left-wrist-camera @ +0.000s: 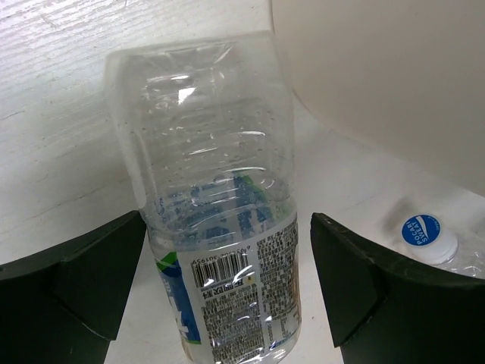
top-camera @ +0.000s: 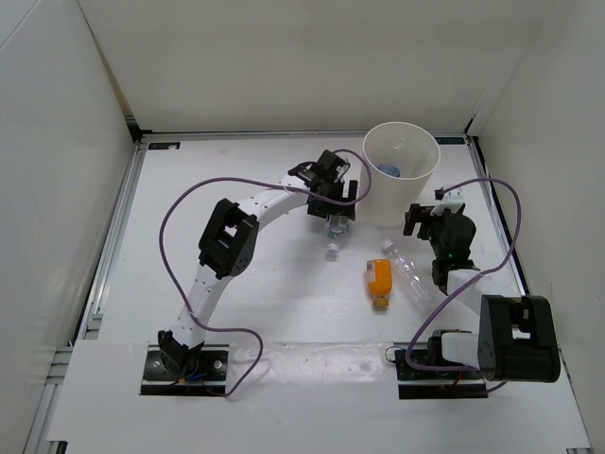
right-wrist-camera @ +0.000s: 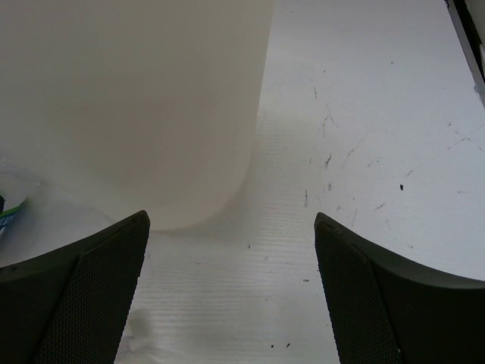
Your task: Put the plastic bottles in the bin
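My work cell, probably a robotics lab: white panel walls (top-camera: 284, 57) and metal rails (top-camera: 106, 255) enclosing the table (top-camera: 284, 312)

The labelled bottle (left-wrist-camera: 204, 174) is clear, glossy plastic, ridged. The bin (right-wrist-camera: 129, 98) is matt off-white plastic. The white table (right-wrist-camera: 364, 136) seems faintly ribbed and scuffed.

A white table (top-camera: 284, 312), its surface finely ribbed and flecked with small dark specks (right-wrist-camera: 402, 186) and faint scratches, sits enclosed by plain white walls (top-camera: 302, 57) on the left, back and right, with a silver metal rail (top-camera: 106, 255) running along its left edge.
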{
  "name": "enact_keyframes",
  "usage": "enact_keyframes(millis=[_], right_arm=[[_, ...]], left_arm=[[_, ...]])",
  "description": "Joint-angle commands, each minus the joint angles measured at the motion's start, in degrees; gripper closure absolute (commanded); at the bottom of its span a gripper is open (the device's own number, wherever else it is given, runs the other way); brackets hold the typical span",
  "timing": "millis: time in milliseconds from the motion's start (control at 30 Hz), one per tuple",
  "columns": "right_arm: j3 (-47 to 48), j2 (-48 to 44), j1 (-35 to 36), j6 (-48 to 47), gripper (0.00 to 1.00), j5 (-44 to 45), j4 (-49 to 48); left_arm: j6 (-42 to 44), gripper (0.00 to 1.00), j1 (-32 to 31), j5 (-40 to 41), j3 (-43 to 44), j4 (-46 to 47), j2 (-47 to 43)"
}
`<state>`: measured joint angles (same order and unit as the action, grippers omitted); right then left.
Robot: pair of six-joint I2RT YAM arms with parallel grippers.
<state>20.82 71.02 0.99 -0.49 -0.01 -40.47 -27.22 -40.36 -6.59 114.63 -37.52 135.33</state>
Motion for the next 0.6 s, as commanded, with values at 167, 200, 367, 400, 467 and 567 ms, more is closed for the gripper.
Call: enact_keyframes(millis=[167,200,367,400,467,567], right_arm=[[2.0,-0.1,0.1,-0.1,0.1,0.5,-2.0],[1.9,-0.1,0.1,-0.1,0.1,0.5,-2.0],[1.8,-0.2,0.1,-0.1,0.1,0.6,-2.0],[2.0,-0.1,0.1,-0.1,0.1,0.6,-2.0],[1.9,-0.1,0.1,-0.1,0.1,0.5,-2.0],[1.9,-0.3,0.2,-0.1,0.1,0.5,-2.0]], left_arm=[[0.9,0.13,-0.2,-1.3,-0.3,-0.6,-1.6],[0.9,0.16,-0.2,-1.0,-1.5,-0.4,-3.1],[1.5,0.5,1.2,-0.1,-5.3,0.9,-9.7],[1.8,0.53,1.6,0.6,-5.2,0.2,-11.1],[2.8,0.55,1.9,2.1,-5.0,-1.6,-13.5],[3.8,0.55,2.8,5.8,-5.5,-4.0,-18.2]])
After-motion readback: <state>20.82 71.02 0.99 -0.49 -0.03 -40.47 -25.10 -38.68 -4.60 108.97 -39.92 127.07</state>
